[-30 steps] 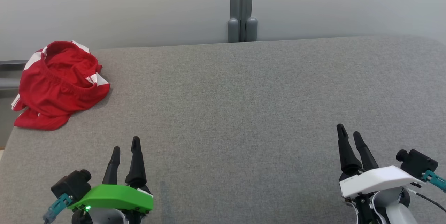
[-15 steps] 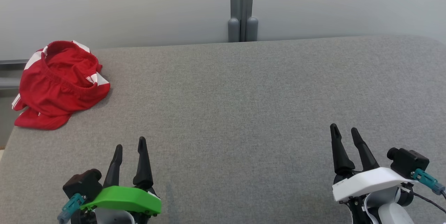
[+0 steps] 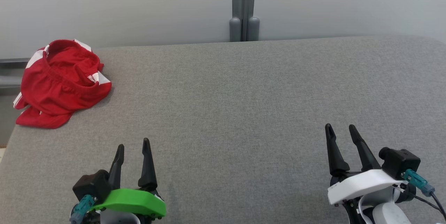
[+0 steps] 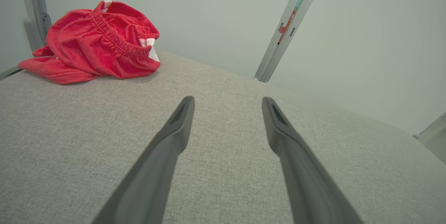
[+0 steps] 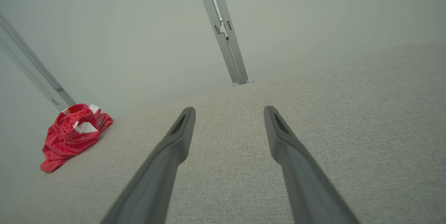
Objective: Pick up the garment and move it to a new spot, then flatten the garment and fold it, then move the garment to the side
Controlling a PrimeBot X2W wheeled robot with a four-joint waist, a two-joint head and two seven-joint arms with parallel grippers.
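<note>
Here the red garment [image 3: 59,84] lies crumpled on the grey table [image 3: 244,88], well ahead of the left gripper [image 3: 133,143] and off to its left. The right gripper [image 3: 339,126] is far from it. Both grippers have their fingers spread and hold nothing.

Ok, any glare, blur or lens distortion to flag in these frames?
Head view: soft even light, no glare, red garment sharp with a faint shadow on the grey surface. Left wrist view: wide-angle stretch, post leans, near fingers slightly soft. Right wrist view: same distortion, garment small but clear.
</note>
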